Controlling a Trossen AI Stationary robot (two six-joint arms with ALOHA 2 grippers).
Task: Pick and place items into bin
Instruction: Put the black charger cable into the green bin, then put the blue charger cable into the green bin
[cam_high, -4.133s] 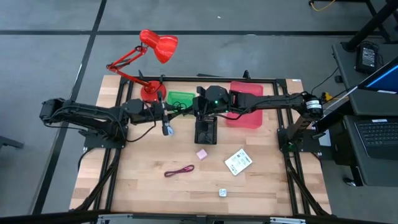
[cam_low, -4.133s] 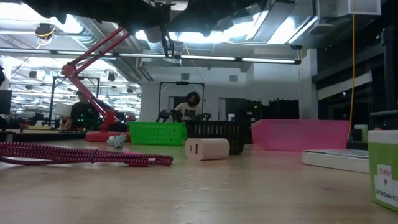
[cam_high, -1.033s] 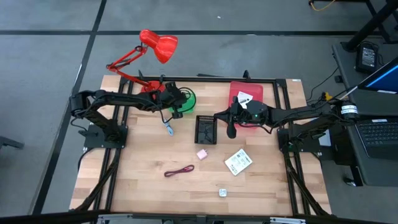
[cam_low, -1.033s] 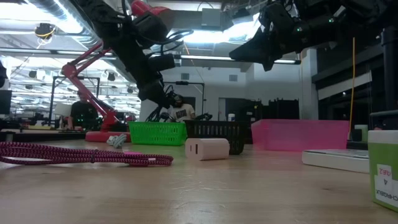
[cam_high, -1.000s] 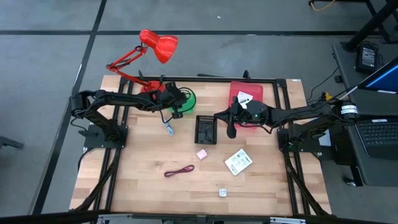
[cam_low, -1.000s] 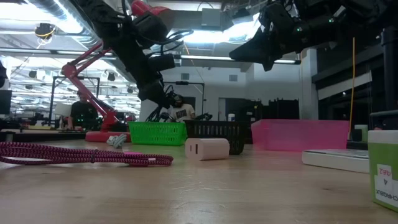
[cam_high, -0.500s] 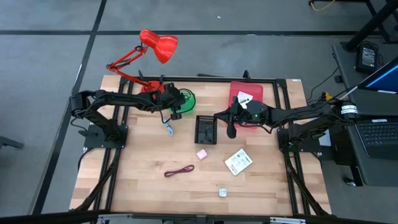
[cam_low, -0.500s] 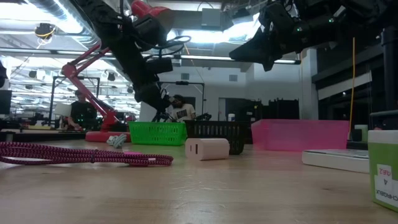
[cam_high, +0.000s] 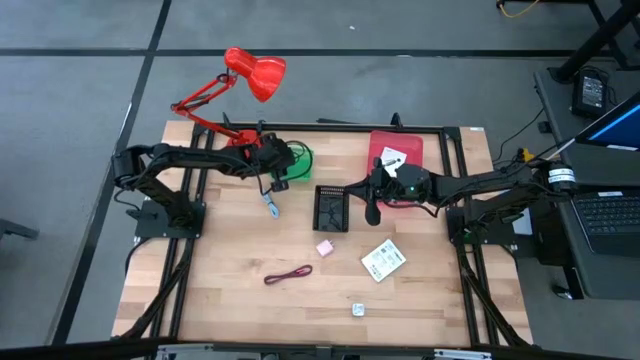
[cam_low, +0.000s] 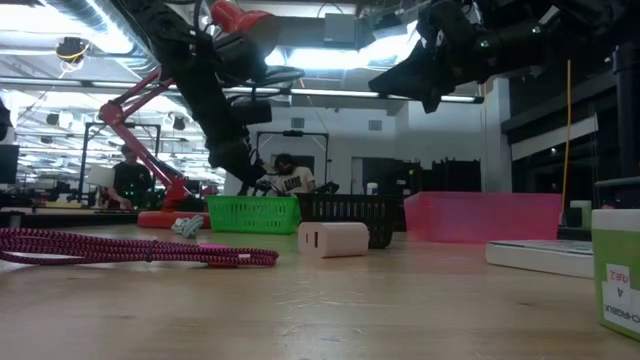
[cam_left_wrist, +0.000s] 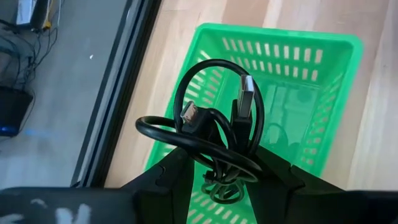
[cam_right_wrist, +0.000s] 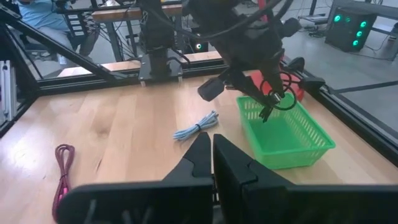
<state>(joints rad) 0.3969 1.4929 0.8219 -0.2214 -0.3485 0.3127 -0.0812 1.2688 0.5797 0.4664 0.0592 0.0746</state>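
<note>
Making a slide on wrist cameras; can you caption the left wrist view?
Left gripper holds a coiled black cord above the green basket.

A red desk lamp (cam_high: 245, 85) stood at the rear left corner of the wooden table (cam_high: 220, 290), its shade reaching out past the table's edge over the grey floor (cam_high: 80, 100). An open laptop (cam_high: 605, 215) sat on a stand just beside the table's right side. In the low view, a seated person (cam_low: 292, 175) showed in the room behind the table.
</note>
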